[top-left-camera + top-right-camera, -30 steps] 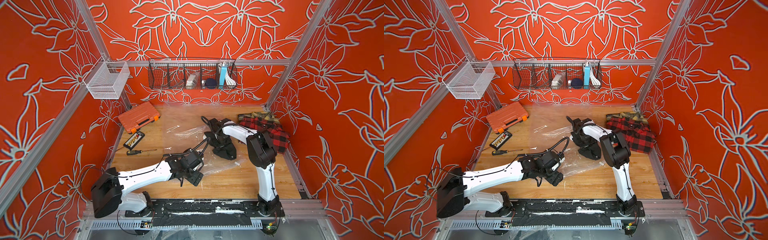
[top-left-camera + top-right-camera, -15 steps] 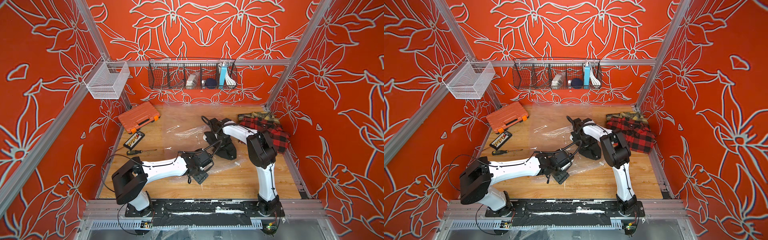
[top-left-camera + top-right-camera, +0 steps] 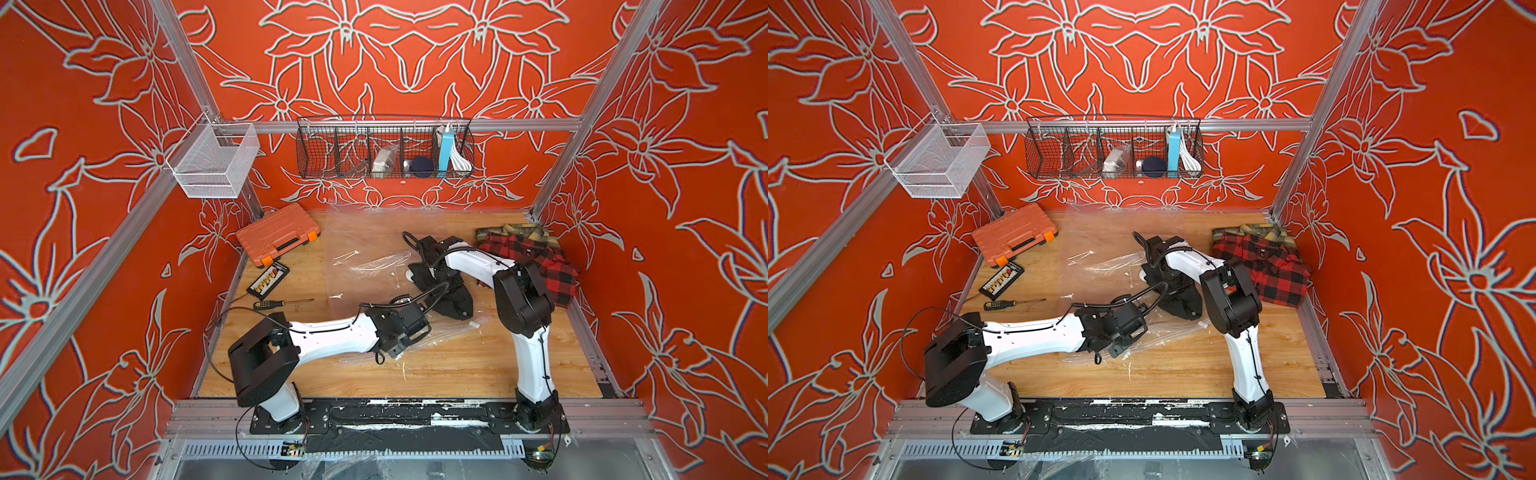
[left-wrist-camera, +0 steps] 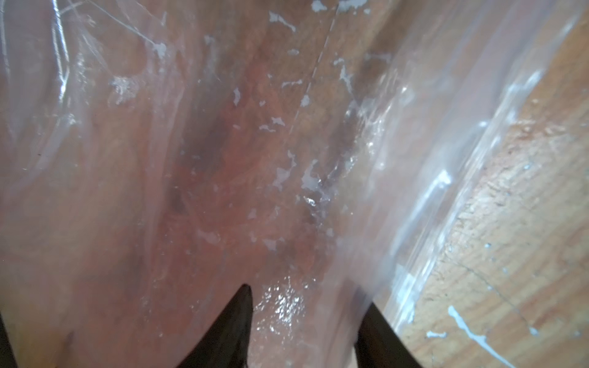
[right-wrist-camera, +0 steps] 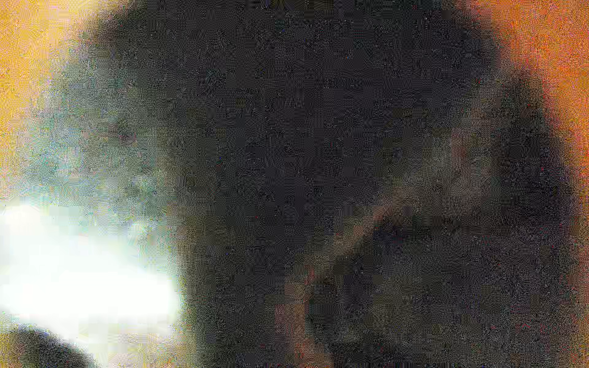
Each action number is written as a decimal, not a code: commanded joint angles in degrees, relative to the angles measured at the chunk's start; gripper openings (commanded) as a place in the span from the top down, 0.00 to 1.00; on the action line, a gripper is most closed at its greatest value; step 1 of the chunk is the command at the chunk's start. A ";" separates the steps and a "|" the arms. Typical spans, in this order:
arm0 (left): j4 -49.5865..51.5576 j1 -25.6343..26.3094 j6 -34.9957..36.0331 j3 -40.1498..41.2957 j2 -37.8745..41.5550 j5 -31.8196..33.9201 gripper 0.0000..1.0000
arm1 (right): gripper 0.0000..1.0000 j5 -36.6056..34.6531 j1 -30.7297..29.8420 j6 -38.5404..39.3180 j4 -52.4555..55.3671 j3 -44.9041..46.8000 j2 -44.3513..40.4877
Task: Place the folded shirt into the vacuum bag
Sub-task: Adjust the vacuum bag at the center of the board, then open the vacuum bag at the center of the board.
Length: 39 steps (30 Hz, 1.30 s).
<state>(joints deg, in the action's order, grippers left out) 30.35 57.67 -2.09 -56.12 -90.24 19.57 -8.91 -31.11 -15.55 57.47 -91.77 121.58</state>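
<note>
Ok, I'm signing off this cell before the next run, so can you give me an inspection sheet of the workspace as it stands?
Surface: wooden tabletop, white flecks and scuffs.
Job's things: vacuum bag spread mid-table, crinkled, nothing seen inside; black folded shirt on top of the bag, under the right claw.
Clutter: orange tool case, bit holder, screwdriver along the left edge; red plaid shirt at the far right corner.
Claws: left claw open over the bag's film near its edge; right claw down on the black shirt, jaws hidden.
Cables: black cable arcs from the left wrist over the bag.
Surroundings: black wire basket holding small items, white mesh basket, red floral walls.
</note>
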 commanded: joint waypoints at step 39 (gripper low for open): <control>0.37 -11.20 -15.09 -14.61 1.87 -23.07 1.00 | 1.00 28.54 -20.89 -23.45 -6.75 31.79 -62.98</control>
<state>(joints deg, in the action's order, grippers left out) 30.13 47.16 -15.09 -68.40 -87.94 -2.31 18.02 -48.40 -32.71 58.15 -61.91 59.09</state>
